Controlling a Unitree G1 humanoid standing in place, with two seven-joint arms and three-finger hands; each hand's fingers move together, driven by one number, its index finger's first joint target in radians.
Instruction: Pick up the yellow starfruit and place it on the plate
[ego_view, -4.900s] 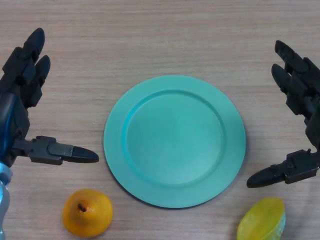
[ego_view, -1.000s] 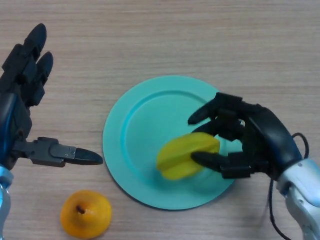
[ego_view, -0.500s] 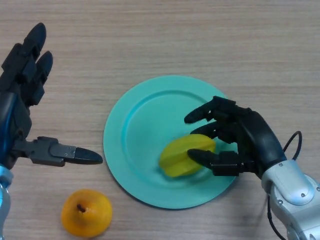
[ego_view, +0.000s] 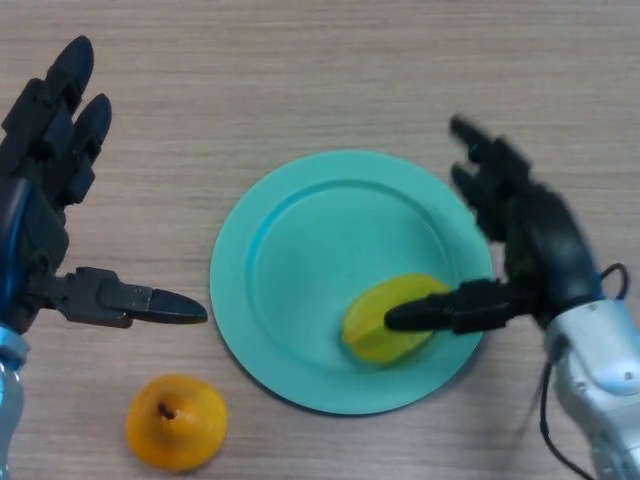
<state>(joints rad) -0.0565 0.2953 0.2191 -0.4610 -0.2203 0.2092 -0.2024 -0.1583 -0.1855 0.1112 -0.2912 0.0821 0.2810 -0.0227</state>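
Observation:
The yellow starfruit (ego_view: 385, 325) lies on the lower right part of the teal plate (ego_view: 300, 260) in the head view. My right hand (ego_view: 535, 250) is over the plate's right rim with its fingers straight and spread. Its thumb reaches left over the starfruit; I cannot tell if it touches it. My left hand (ego_view: 45, 200) is open and idle at the left of the table, apart from the plate.
An orange fruit (ego_view: 176, 422) with a dark stem sits on the wooden table (ego_view: 320, 70) at the lower left, below my left thumb and clear of the plate.
My right hand has opened and let go of the starfruit, its fingers swinging up and to the right. The starfruit now rests on the plate, slightly further right. The left hand has not moved.

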